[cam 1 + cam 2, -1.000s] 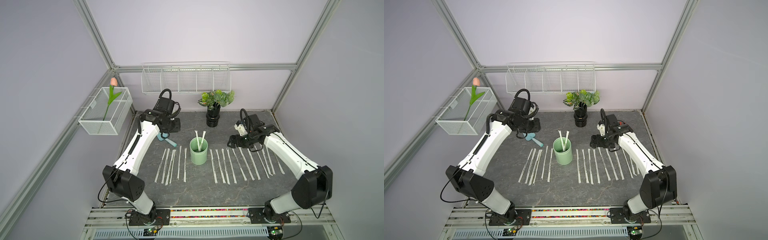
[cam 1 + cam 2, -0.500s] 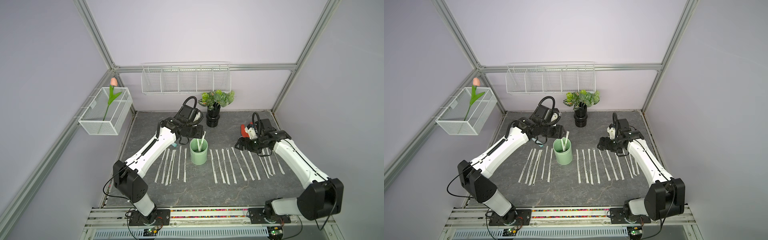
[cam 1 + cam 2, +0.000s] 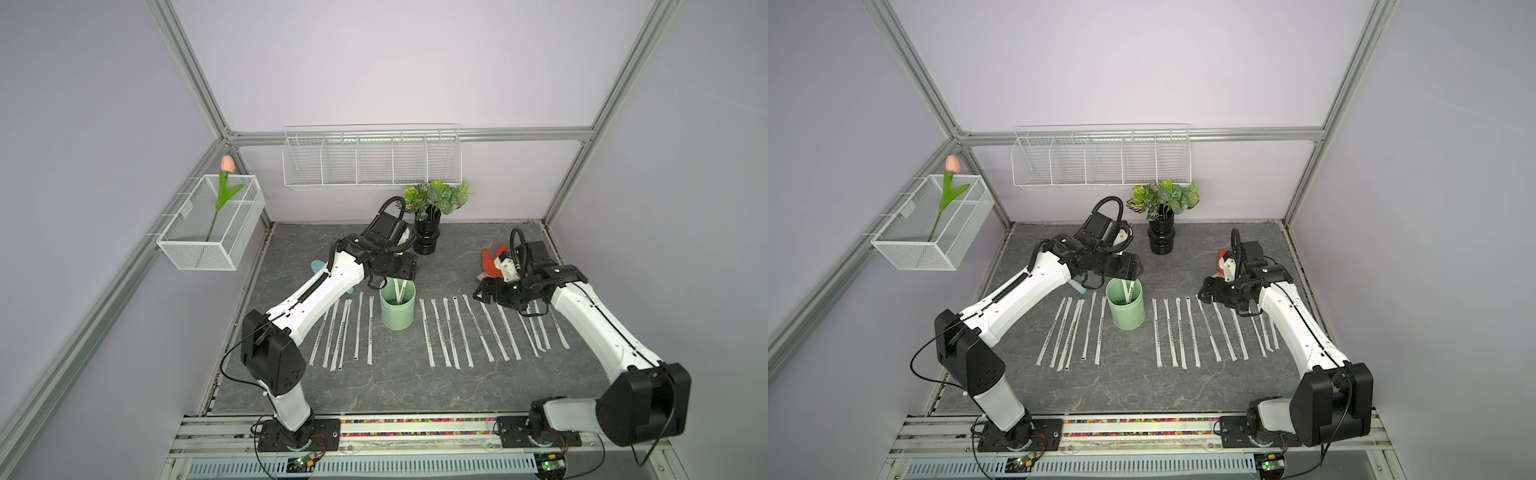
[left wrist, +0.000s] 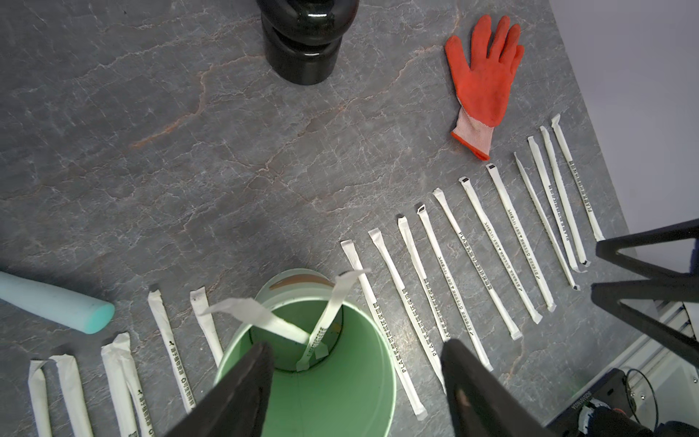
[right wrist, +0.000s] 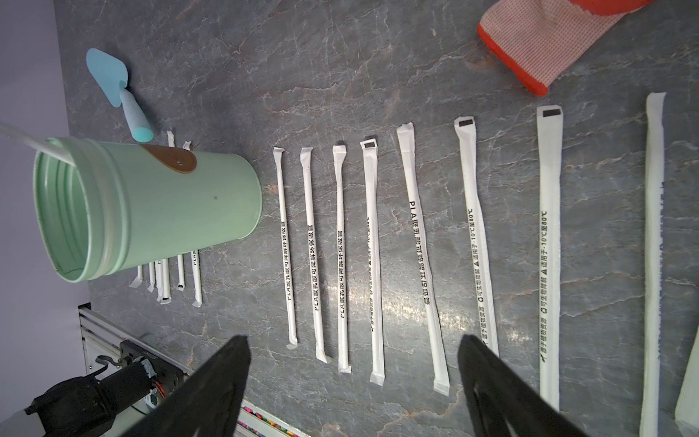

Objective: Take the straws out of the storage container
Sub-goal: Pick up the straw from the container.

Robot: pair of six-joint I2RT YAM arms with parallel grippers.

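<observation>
Left gripper [image 4: 357,344] has swung over the mint-green cylindrical cup [image 3: 397,311] mid-frame, fingers now apart; two white paper-wrapped straws [image 4: 332,314] left inside; right gripper [image 5: 353,340] fingers apart.

Bright, even light — soft shadows, faint glare on tabletop [image 5: 435,314]

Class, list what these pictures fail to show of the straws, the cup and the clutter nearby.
- Rightmost straws, top views: partly under the right arm; count unsure.
- Wrapper print, top views: too small to read.
- Red glove, top views: mostly behind the right arm.
- Mint cup, left wrist view: near wall cut off by the edge.
- Blue trowel, left wrist view: blade cut off by the edge.
</observation>
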